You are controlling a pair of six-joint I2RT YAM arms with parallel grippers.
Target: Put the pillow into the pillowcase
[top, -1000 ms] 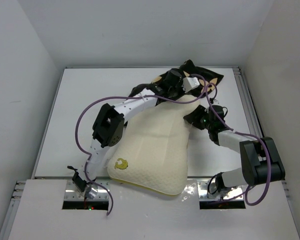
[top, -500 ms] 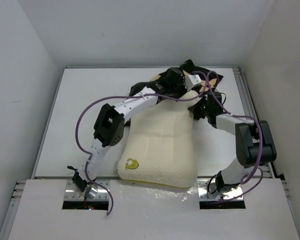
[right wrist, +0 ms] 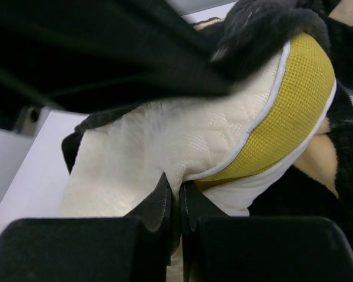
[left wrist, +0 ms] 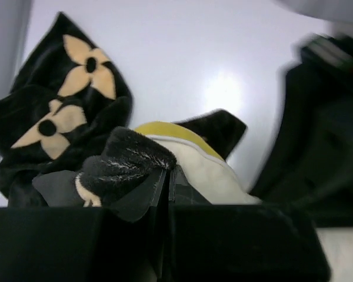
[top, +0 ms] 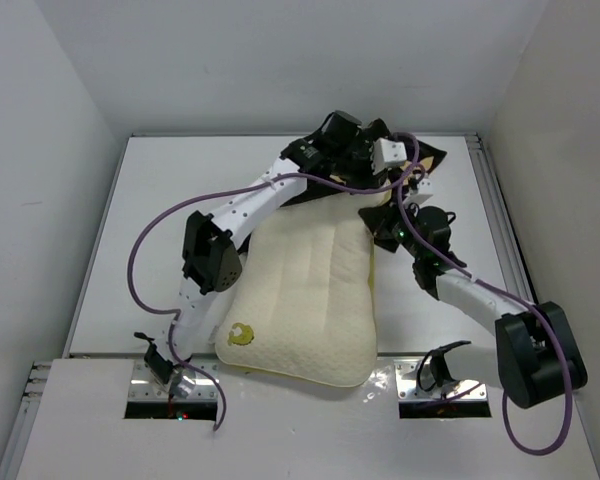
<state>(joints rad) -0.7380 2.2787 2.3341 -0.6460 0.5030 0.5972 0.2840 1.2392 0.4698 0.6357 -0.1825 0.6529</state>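
Both end effectors have just clamped; a second ago they were part open. My left end effector [left wrist: 166, 176] now pinches a fold of the pillowcase [left wrist: 65, 117] rim, lifted at the far side of the worktop [top: 130, 250]. My right end effector [right wrist: 179, 188] is closed on the pillow [right wrist: 165, 135], on cream fabric just beside its yellow band. In the top view the pillow's near end has swung back left. Its far corner sits in the pillowcase mouth with black fabric draped over it; most of it lies outside, across the worktop. My read: the grips are set, insertion has barely begun, and next comes pulling the case over while pushing the pillow in.
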